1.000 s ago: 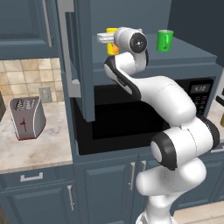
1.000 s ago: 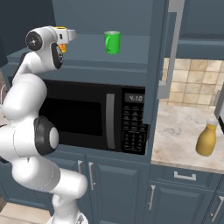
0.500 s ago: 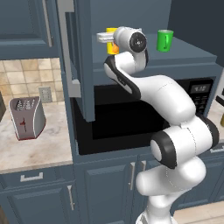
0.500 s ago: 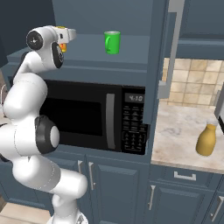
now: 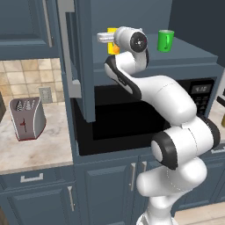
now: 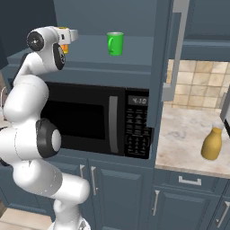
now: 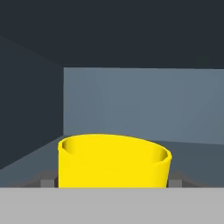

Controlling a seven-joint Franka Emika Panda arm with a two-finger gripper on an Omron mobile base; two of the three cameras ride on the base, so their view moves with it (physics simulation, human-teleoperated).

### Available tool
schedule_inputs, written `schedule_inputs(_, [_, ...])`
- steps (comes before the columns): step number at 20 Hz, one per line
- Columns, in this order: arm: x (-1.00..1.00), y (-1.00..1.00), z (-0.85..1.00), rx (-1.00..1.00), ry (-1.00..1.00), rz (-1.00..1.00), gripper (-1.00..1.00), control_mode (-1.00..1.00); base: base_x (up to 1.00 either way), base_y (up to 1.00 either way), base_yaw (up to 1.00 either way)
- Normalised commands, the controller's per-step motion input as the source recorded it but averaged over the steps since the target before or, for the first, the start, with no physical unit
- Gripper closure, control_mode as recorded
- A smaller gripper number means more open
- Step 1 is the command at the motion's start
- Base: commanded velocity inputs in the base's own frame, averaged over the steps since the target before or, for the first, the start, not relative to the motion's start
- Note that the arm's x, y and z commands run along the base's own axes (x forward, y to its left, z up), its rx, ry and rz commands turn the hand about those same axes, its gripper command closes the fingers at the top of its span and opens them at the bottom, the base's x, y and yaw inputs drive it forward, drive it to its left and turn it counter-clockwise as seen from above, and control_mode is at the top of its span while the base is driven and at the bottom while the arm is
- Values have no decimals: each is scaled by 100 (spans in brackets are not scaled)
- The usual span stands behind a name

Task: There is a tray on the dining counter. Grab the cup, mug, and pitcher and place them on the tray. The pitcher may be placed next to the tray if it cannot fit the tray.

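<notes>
Cup (image 7: 113, 161) is bright yellow, handleless, open rim tilted toward the hand camera, inside the same yellow; it stands on the shelf (image 5: 184, 59) above the microwave (image 6: 96, 117), near that shelf's left end, an orange patch showing on its side in the left base view (image 5: 114, 47); tool (image 7: 113, 180) sits around the cup, one finger (image 7: 46, 180) just left of it, the other just right, jaws wide, whether the pads touch the cup wall I cannot tell; mug (image 5: 165, 40) bright green, cylindrical, handle on its side, upright on the same shelf, well apart from the cup to the right; pitcher (image 6: 212, 143) amber, rounded body, narrower neck, upright on the counter (image 6: 183, 137) right of the microwave; toaster (image 5: 27, 117) on the counter left of the microwave.
</notes>
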Motion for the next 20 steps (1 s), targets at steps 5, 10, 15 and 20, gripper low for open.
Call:
schedule_inputs(5, [0,0,0,0,0,0,100,-100,0,0,0])
schedule_inputs(10, [-12,0,2,0,-2,0,100,-100,0,0,0])
schedule_inputs(15, [-36,0,2,-1,-7,1,100,-100,0,0,0])
schedule_inputs(20, [-45,-5,0,0,-4,2,100,-100,0,0,0])
